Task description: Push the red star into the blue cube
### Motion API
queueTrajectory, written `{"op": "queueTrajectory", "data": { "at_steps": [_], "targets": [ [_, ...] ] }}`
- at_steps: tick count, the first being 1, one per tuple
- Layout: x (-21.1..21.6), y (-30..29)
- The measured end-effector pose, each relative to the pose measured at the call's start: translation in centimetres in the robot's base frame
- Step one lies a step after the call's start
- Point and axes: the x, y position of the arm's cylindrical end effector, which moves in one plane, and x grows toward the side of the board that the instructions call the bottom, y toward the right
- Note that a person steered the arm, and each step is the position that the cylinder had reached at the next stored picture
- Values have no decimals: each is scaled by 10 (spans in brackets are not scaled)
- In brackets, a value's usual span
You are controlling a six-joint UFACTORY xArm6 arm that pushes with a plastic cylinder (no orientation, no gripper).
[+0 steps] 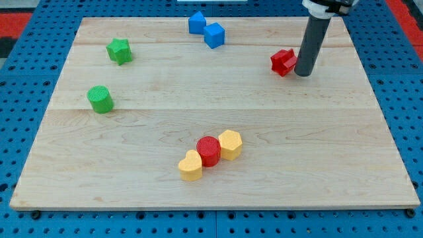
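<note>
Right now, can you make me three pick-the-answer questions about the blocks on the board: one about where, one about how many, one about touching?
1. Where is my tip?
A. at the red star's right side
B. beside the green cylinder
C. on the yellow blocks

2. How many blue blocks?
A. one
B. two
C. four

3. The red cylinder is:
A. alone
B. stacked on a star
C. between two yellow blocks, touching both

Answers: 1 A, the rod stands against the star's view-right side. 2 B, the blue cube and another blue block sit together. 3 C, they form one row.
</note>
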Motion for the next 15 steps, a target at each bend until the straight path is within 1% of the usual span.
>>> {"op": "queueTrajectory", "data": {
  "at_steps": [1,2,3,4,5,6,7,8,9,11,12,13,14,15],
  "targets": [
    [-6,7],
    [-46,14],
    [-82,-11],
    [-54,-28],
    [-1,-28],
    [0,-14],
    [26,21],
    [54,27],
    [55,-8],
    [17,-79],
    [-4,-136],
    [-36,-158],
    [-65,-156],
    [-76,-154]
  ]
}}
